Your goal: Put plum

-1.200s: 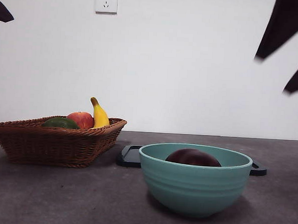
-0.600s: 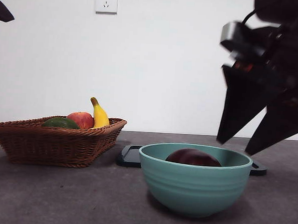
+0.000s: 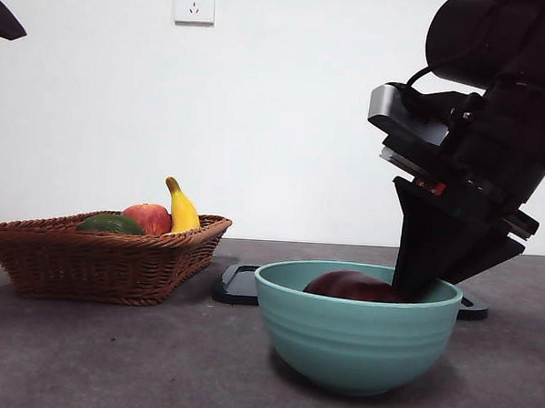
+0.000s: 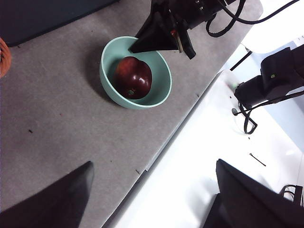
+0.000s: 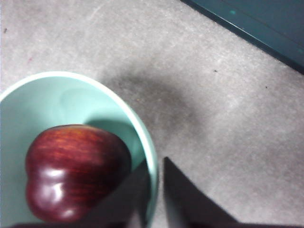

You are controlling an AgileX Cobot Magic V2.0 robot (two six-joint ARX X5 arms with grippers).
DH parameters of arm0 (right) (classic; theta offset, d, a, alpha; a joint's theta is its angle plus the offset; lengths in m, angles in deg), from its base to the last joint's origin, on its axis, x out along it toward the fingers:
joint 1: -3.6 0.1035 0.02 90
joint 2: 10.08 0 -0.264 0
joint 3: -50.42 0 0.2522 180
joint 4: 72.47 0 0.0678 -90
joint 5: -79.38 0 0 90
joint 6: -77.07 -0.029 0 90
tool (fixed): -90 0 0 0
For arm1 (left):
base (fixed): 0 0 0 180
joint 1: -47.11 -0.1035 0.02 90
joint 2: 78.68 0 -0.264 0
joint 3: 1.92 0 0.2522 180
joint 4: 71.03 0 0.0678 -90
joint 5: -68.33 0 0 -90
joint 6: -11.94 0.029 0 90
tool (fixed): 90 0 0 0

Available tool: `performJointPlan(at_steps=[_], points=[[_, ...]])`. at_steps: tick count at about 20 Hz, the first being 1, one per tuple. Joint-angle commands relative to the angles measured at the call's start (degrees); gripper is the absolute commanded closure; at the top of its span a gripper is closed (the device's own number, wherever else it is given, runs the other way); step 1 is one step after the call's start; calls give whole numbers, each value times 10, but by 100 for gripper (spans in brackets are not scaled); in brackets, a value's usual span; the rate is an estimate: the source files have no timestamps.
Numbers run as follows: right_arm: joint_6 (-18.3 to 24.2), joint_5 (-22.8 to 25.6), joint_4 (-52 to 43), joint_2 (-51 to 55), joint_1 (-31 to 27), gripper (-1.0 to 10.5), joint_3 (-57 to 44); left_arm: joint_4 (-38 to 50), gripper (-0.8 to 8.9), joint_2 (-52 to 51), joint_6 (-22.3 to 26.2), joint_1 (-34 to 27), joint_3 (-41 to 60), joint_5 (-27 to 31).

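The plum [image 3: 352, 286] [image 4: 134, 77] [image 5: 76, 171], dark maroon and glossy, lies inside the teal bowl [image 3: 352, 345] [image 4: 107, 71] [image 5: 47, 95]. My right gripper [image 3: 412, 289] [image 4: 134, 49] [image 5: 155, 164] has come down at the bowl's right side. Its jaws stand close together astride the rim, one inside beside the plum and one outside. It does not hold the plum. My left gripper [image 4: 152, 199] hangs open and empty high over the table's edge, away from the bowl.
A wicker basket [image 3: 96, 259] at the left holds a red apple [image 3: 146, 217], a banana [image 3: 183, 208] and a dark green fruit [image 3: 110, 223]. A flat black tray [image 3: 238, 284] lies just behind the bowl. A black arm tip [image 3: 3, 21] shows at the top left corner.
My right arm has come down from the upper right to the bowl, and its jaws, spread apart half a second ago, have closed around the rim. The plum and bowl have not moved.
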Motion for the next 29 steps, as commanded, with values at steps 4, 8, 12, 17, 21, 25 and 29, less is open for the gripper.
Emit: performJointPlan(at_steps=[4, 8, 12, 17, 21, 25, 29], points=[[-20, -15, -1, -2, 4, 935, 15, 6, 409, 3, 11, 4, -4, -4], [-25, -11, 36, 1, 1, 935, 67, 7, 409, 3, 11, 4, -4, -4], [-25, 15, 50, -3, -19, 935, 124, 14, 409, 3, 11, 4, -4, -4], [-6, 19, 86, -73, -69, 935, 228, 16, 409, 3, 11, 4, -4, -4], [2, 21, 89, -168, -98, 935, 321, 16, 409, 3, 11, 4, -4, -4], [5, 22, 81, -243, -110, 935, 365, 16, 409, 3, 11, 4, -4, -4], [5, 35, 52, -274, -119, 935, 365, 16, 409, 3, 11, 4, -4, -4]])
